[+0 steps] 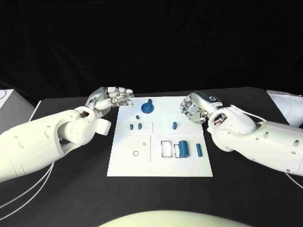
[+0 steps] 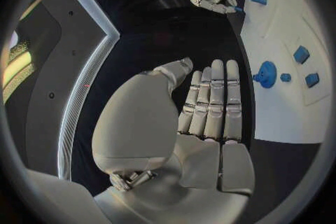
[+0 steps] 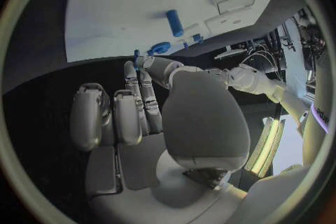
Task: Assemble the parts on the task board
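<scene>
The left hand (image 1: 112, 98) hovers over the black table (image 1: 247, 194), just beside the far left corner of the task board (image 1: 124, 163). In the left wrist view its fingers (image 2: 213, 101) lie straight and side by side, a little apart from the thumb, and they hold nothing and touch nothing. The right hand (image 1: 196, 106) is at the right edge of the board, near its far corner. Its fingers (image 3: 115, 117) are loosely bent, with space between them and the thumb, and a small blue part is held at their tips.

All the other blue parts lie on the board, untouched. A round part with a knob (image 1: 148, 107) is near the far edge. Small pieces (image 1: 136, 126) sit in the middle, and one small peg (image 1: 174, 125) is to the right of them. A thick cylinder (image 1: 183, 148) and a thin pin (image 1: 199, 150) lie near the right edge.

In the head view the palm of each hand is turned away, so its inner side is hidden there. The smallest parts are too small to tell their shape.
</scene>
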You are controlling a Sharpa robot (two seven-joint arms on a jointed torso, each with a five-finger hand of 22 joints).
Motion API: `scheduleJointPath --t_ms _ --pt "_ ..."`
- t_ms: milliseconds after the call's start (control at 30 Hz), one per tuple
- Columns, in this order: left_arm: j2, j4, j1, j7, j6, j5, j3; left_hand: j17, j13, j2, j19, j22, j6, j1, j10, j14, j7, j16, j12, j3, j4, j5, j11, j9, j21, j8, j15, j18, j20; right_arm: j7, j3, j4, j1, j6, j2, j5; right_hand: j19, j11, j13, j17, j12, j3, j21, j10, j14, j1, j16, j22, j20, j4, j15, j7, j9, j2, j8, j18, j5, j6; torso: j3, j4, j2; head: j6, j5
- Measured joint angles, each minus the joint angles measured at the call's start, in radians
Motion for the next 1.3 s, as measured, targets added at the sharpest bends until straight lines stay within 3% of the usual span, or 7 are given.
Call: scheduleJointPath --t_ms 267,467,967,1300 --pt "0.004 0.0 0.0 0.001 -0.004 0.0 0.0 0.0 0.0 0.0 0.0 0.0 0.0 0.0 0.0 0.0 0.0 0.0 0.0 0.0 0.0 0.0 0.0 0.0 0.0 0.0 0.0 0.0 0.0 0.016 0.0 0.083 -0.001 -0.018 0.026 0.02 0.0 0.0 0.0 0.0 0.0 0.003 0.0 0.0 0.0 0.0 0.0 0.0 0.0 -0.003 0.0 0.0 -0.001 0.0 0.0 0.0 -0.002 0.0 0.0 0.0001 0.0 0.002 0.021" --pt "0.009 -0.001 0.0 0.002 -0.008 0.0 0.0 0.001 0.0 0.0 -0.003 0.0 -0.004 0.0 -0.004 -0.004 0.004 -0.005 0.0 -0.003 -0.003 0.0 0.004 0.0 -0.004 0.0 0.004 0.0 0.003 0.027 -0.015 0.104 -0.01 -0.012 0.085 0.019 0.0 0.0 0.0 0.0 -0.001 0.003 0.0 0.0 0.0 0.0 0.0 0.0 0.0 -0.003 0.0 0.0 -0.001 0.0 -0.001 0.0 0.001 0.0 -0.0013 0.0006 -0.002 0.001 0.039" --pt "0.017 0.002 0.0 0.004 -0.02 0.0 0.0 0.003 0.001 0.0 -0.003 0.0 -0.004 0.0 -0.003 -0.004 0.004 -0.009 0.0 -0.003 -0.003 0.0 0.003 0.0 -0.004 0.0 0.004 0.0 0.003 0.042 -0.042 0.055 -0.075 0.016 0.195 -0.008 0.0 0.0 0.0 -0.001 -0.007 0.003 0.0 0.0 0.0 0.0 0.0 0.001 0.0 -0.003 0.0 0.0 0.0 0.0 -0.001 0.0 0.002 0.0 -0.0037 0.0032 -0.001 -0.01 0.065" --pt "0.019 0.003 0.0 0.004 -0.027 -0.001 0.0 0.004 0.001 0.0 -0.003 -0.001 -0.004 0.0 -0.003 -0.007 0.004 -0.009 0.0 -0.003 -0.003 0.0 0.003 0.0 -0.008 0.0 0.007 0.0 0.003 0.037 -0.048 0.011 -0.101 0.021 0.237 -0.033 0.0 0.0 -0.001 -0.002 -0.003 0.003 0.0 0.0 0.0 0.0 0.0 0.001 0.0 -0.003 0.0 0.0 -0.001 0.0 -0.002 0.0 0.001 0.0 -0.0019 0.0051 0.001 -0.026 0.081"
